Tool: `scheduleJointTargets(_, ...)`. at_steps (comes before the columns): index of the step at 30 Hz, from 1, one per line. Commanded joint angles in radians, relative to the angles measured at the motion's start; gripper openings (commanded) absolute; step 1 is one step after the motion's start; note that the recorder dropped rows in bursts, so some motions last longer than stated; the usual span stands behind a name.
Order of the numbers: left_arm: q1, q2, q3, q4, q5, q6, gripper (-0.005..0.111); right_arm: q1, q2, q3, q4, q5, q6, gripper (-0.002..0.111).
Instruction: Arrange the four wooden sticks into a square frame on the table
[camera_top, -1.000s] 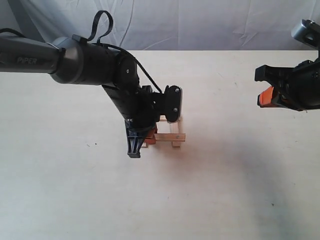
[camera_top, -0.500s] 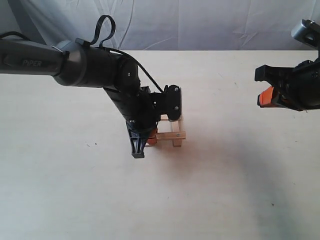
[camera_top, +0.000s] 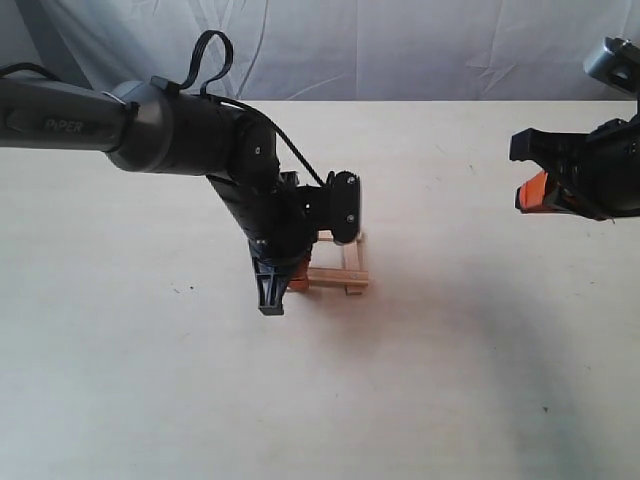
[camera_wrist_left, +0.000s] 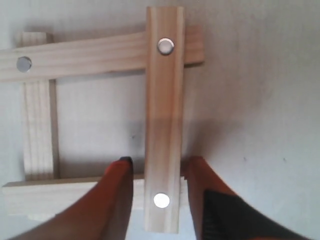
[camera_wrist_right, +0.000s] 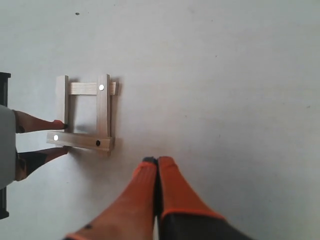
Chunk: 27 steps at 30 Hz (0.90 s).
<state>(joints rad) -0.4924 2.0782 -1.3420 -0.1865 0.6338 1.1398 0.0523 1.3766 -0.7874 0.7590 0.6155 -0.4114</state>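
Observation:
The four wooden sticks form a small square frame (camera_top: 338, 272) on the table (camera_top: 450, 380), ends overlapping. In the left wrist view, one stick (camera_wrist_left: 165, 115) with a shiny dot near each end lies on top of two cross sticks (camera_wrist_left: 75, 57) (camera_wrist_left: 65, 197); a fourth (camera_wrist_left: 39, 130) lies parallel to it. My left gripper (camera_wrist_left: 159, 167) (camera_top: 283, 285) is open, its orange fingers (camera_wrist_left: 120, 185) straddling that top stick's near end with small gaps either side. My right gripper (camera_wrist_right: 157, 161) (camera_top: 535, 192) is shut on nothing, off to the frame's (camera_wrist_right: 103, 112) right.
The black left arm (camera_top: 180, 130) reaches in from the left and covers the frame's left side in the exterior view. A white cloth backdrop (camera_top: 400, 50) hangs behind the table's far edge. Bare tabletop surrounds the frame.
The left gripper has shifted slightly beside the frame, and the frame's near stick now sits a little more tilted. The right arm has not moved.

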Motion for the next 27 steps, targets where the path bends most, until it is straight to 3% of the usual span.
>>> scheduleJointTargets(1,-0.007,-0.021,-0.007,0.003,0.019,-0.009,0.037,-0.004,-0.006,0.008,0.005,-0.013,-0.007,0.0)
scheduleJointTargets(6,-0.007,-0.074,-0.007,0.004,0.057,-0.105,0.034,-0.004,-0.006,0.008,0.005,-0.018,-0.007,0.0)
scheduleJointTargets(14,0.033,-0.172,-0.007,0.004,0.127,-0.494,0.001,-0.004,-0.006,0.008,-0.035,-0.025,-0.06,0.0)
scheduleJointTargets(22,0.193,-0.3,-0.007,0.007,0.267,-0.771,0.0,-0.004,-0.027,0.008,-0.189,-0.029,-0.116,0.0)
scheduleJointTargets(27,0.308,-0.401,0.005,0.094,0.331,-0.961,0.0,-0.004,-0.095,0.008,-0.348,-0.037,-0.006,0.0)
